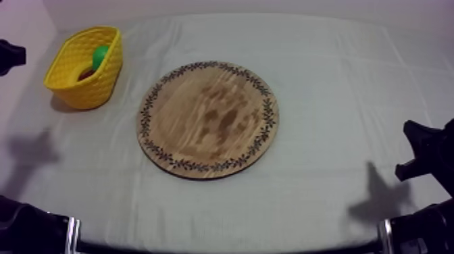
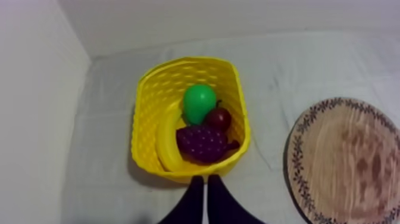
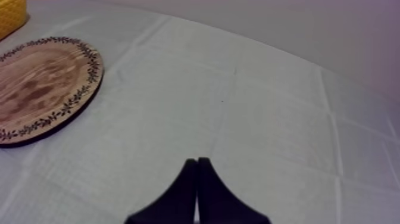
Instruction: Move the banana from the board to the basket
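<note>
The banana (image 2: 167, 145) lies inside the yellow basket (image 2: 147, 107), along its left wall. With it are a green pear (image 2: 198, 102), a bunch of grapes (image 2: 202, 143) and a small red fruit (image 2: 220, 118). My left gripper (image 2: 205, 180) hovers just in front of the basket, its fingers together as a narrow wedge, shut on nothing. In the top view the basket (image 1: 71, 84) stands at the far left with the pear (image 1: 100, 55) showing. The round wooden board (image 1: 208, 117) is bare. My right gripper (image 3: 197, 162) is shut over bare cloth, to the right of the board (image 3: 41, 83).
A pale wall runs close along the basket's left side. The left arm (image 1: 10, 56) shows at the table's left edge and the right arm (image 1: 425, 152) at its right edge. Grey-white cloth (image 1: 324, 88) spreads right of the board.
</note>
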Controlling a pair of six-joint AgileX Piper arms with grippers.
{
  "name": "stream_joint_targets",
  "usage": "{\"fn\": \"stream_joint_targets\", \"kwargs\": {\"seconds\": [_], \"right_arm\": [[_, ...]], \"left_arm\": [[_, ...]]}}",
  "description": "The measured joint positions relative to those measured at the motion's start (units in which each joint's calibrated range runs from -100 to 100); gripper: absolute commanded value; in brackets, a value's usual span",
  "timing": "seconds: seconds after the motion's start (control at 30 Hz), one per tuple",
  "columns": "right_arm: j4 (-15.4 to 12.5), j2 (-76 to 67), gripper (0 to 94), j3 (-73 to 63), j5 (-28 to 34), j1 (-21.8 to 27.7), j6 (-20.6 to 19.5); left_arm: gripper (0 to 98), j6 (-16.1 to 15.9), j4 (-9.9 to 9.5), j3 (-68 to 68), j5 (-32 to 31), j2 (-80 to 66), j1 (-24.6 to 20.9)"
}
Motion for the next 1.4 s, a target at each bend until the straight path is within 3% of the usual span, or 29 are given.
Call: {"fn": "stream_joint_targets", "kwargs": {"seconds": [0.2,0.63,1.07,1.4], "right_arm": [[0.0,0.0,0.3,0.0,0.0,0.0,0.0],[0.0,0.0,0.3,0.0,0.0,0.0,0.0],[0.0,0.0,0.3,0.0,0.05,0.0,0.0],[0.0,0.0,0.3,0.0,0.05,0.0,0.0]], "left_arm": [[0.0,2.74,-1.04,12.45,-7.75,-10.11,-0.39],[0.0,4.04,-0.68,34.07,-18.24,-28.34,-2.07],[0.0,3.46,0.43,47.13,-20.59,-39.89,-1.82],[0.0,2.1,2.9,48.18,-18.6,-47.05,-2.56]]}}
